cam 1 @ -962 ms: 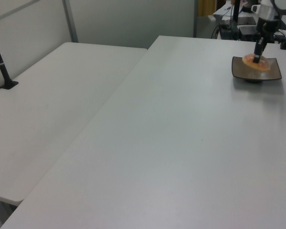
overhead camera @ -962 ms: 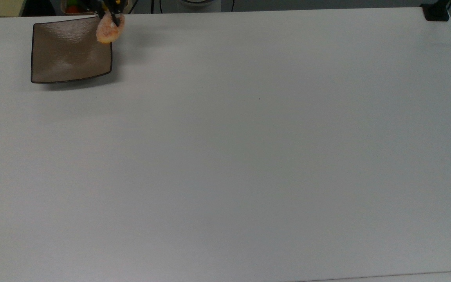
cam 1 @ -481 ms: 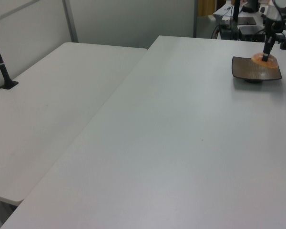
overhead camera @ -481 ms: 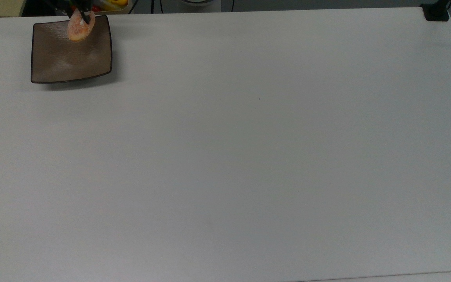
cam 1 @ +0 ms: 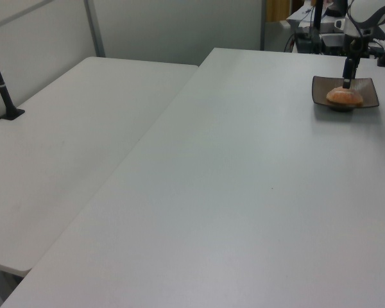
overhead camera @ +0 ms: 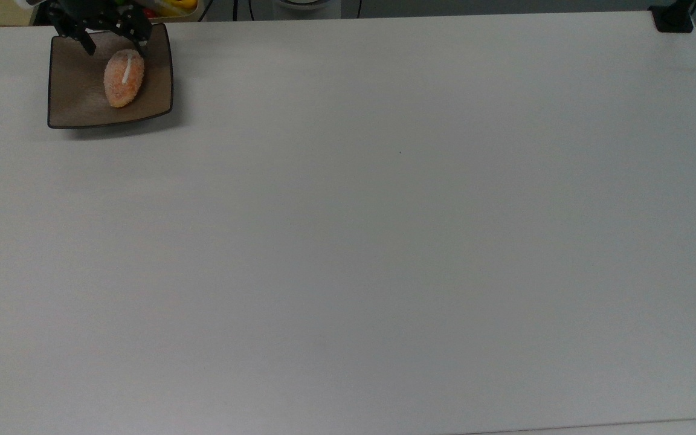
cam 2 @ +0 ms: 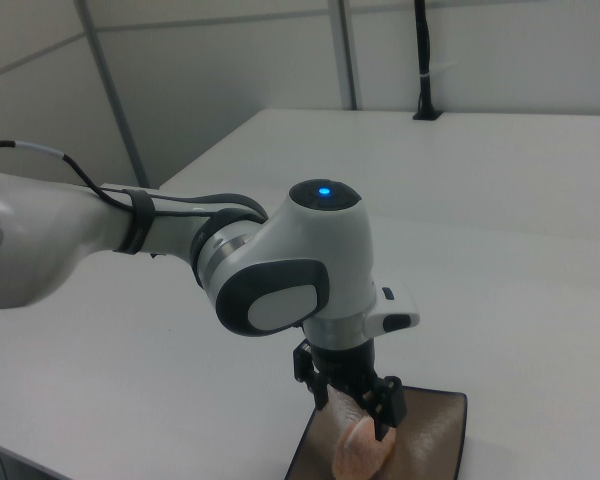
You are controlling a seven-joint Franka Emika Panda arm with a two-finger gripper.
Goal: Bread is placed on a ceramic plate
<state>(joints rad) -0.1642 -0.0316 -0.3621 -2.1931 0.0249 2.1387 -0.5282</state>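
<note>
White table (overhead camera: 384,241) mostly bare. Plate (overhead camera: 76,103) at top view's 10 o'clock corner, bread (overhead camera: 123,77) lying on it. Gripper (overhead camera: 115,45) above, fingers spread, clear of bread.

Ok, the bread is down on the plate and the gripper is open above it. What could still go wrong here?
The gripper hangs open close over the bread, one finger near the bun's end, so a careless retreat might nudge it. The ceramic plate sits near the table edge by the arm, so a bump could shift it towards that edge.
</note>
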